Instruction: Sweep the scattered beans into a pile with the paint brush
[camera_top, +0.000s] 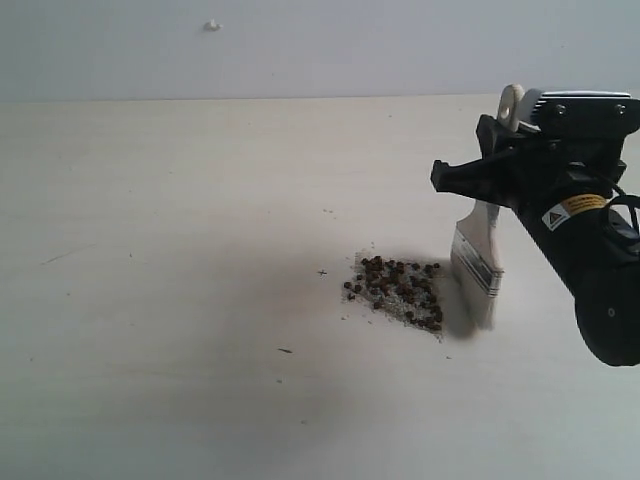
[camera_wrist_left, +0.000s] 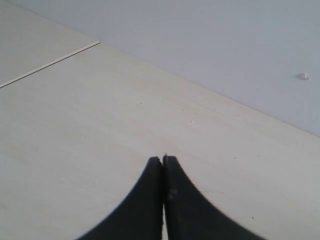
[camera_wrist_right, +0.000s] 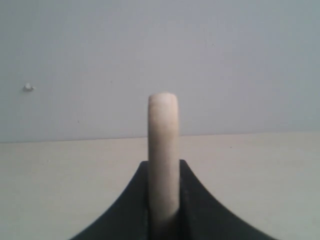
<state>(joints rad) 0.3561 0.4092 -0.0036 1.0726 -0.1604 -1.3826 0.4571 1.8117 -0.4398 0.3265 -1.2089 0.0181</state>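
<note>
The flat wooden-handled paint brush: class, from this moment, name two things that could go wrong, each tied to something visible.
1. The off-white bristles of the silver-ferruled paint brush stand right beside the pile of dark reddish-brown beans; a hard stroke could fling beans out across the pale table.
2. The right gripper pinches only the narrow handle near its top; bristle drag might twist the brush.

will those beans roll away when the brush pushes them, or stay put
The beans are small and round, so they will probably roll or skip ahead on the smooth table. They look light; the paint brush should move them easily. The fine crumbs among them may lag behind.
</note>
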